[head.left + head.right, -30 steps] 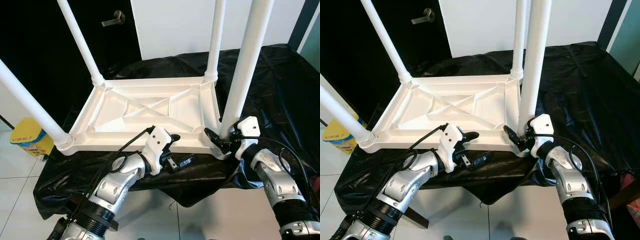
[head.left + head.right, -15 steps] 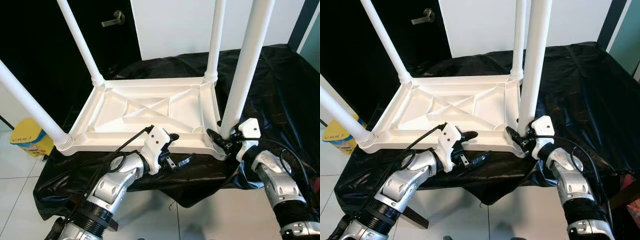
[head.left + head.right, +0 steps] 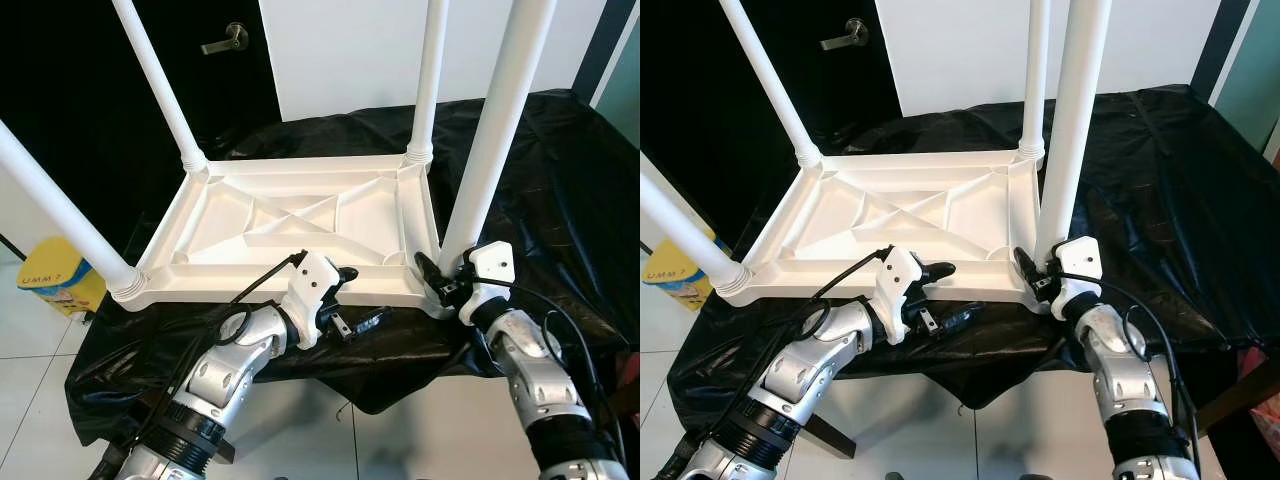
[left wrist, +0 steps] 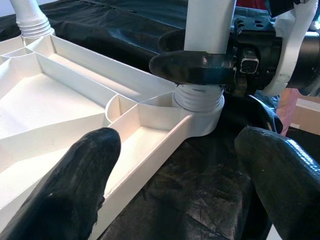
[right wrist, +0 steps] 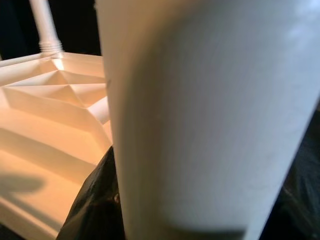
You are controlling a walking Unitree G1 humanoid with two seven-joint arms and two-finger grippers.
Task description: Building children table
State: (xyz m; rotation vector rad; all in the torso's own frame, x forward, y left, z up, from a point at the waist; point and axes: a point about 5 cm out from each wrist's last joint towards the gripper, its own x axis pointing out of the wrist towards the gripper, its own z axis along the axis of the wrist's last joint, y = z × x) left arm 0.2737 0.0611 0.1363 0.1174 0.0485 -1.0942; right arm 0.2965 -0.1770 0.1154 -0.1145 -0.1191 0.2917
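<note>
A white plastic children's table (image 3: 300, 215) lies upside down on a black cloth (image 3: 560, 170), with its legs pointing up. My right gripper (image 3: 440, 280) is shut on the base of the near right leg (image 3: 490, 130), just above its socket. In the left wrist view one of its black fingers (image 4: 192, 67) crosses the front of that leg (image 4: 207, 25). The right wrist view is pressed up against the leg (image 5: 210, 115). My left gripper (image 3: 355, 300) hangs open at the table's near edge, holding nothing, its fingers (image 4: 85, 175) wide apart.
The cloth-covered surface ends just below my arms, over white floor tiles (image 3: 30, 360). A yellow box (image 3: 60, 280) sits on the floor at the left. A dark door with a lever handle (image 3: 228, 38) stands behind. The other legs (image 3: 160, 85) rise at the far and left corners.
My right wrist and forearm have shifted a little to the left around the leg's base, still clasping it. The left arm and the table stay where they were.
</note>
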